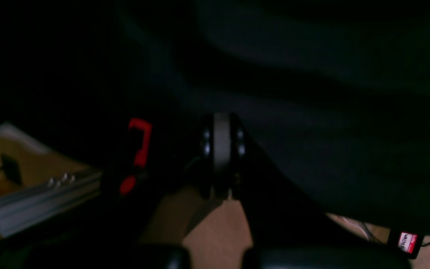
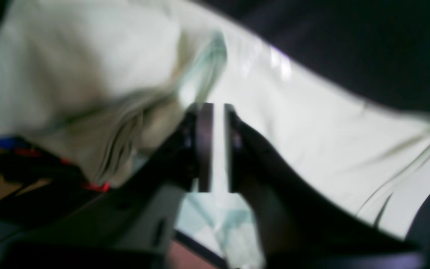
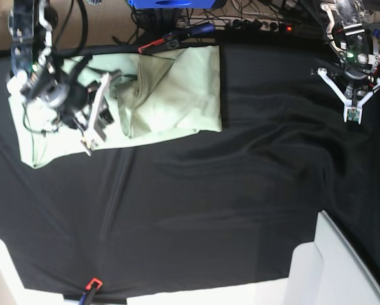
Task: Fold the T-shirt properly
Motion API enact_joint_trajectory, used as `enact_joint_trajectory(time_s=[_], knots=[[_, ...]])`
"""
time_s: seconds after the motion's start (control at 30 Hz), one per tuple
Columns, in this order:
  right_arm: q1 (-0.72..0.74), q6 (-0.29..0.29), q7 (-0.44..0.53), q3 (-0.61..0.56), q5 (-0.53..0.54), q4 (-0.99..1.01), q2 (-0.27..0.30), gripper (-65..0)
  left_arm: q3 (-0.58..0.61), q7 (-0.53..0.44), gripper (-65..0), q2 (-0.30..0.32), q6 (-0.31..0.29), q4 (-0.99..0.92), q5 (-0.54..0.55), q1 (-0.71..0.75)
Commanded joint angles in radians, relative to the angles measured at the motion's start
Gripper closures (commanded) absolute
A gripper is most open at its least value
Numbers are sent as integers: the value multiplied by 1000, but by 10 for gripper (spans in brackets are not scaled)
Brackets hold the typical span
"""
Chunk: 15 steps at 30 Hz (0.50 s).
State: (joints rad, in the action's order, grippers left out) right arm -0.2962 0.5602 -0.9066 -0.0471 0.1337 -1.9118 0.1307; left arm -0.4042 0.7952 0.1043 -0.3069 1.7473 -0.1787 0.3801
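The pale mint-green T-shirt (image 3: 171, 89) lies partly folded on the black cloth at the back left of the base view, one doubled layer lying over its right half. My right gripper (image 3: 88, 141) hovers over the shirt's left part, pointing toward the front edge of the fabric. In the right wrist view its jaws (image 2: 218, 145) stand a narrow gap apart, with the T-shirt (image 2: 312, 123) showing through the gap and nothing pinched. My left gripper (image 3: 353, 116) hangs over bare cloth at the back right, far from the shirt. Its pads (image 1: 221, 149) are pressed together on nothing.
A black table cloth (image 3: 209, 203) covers the table. White panels (image 3: 342, 267) stand at the front right corner. Red clamps hold the cloth at the back edge (image 3: 161, 43) and the front edge (image 3: 91, 284). A blue object (image 3: 171, 3) and cables lie behind the table.
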Motion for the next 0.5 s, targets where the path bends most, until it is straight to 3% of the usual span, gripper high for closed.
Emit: enact_joint_trajectory(time_s=[0.0,0.13,0.17,0.47], knots=[[21,2,-3,-21,10,-18,4,-186,-22,-17,0,7,7,10,-6,1],[94,2,-49,-79,11,28,-24,-400,-89,-17,0,1,7,-4,-6,13],[111,2,-53,-84,11,56,-29,-428,-101,-17,0,-1,7,-7,-6,15],[229,7,-42,-86,13,282,-61,-432,-169,-95,0,-4,7,-13,-6,66]])
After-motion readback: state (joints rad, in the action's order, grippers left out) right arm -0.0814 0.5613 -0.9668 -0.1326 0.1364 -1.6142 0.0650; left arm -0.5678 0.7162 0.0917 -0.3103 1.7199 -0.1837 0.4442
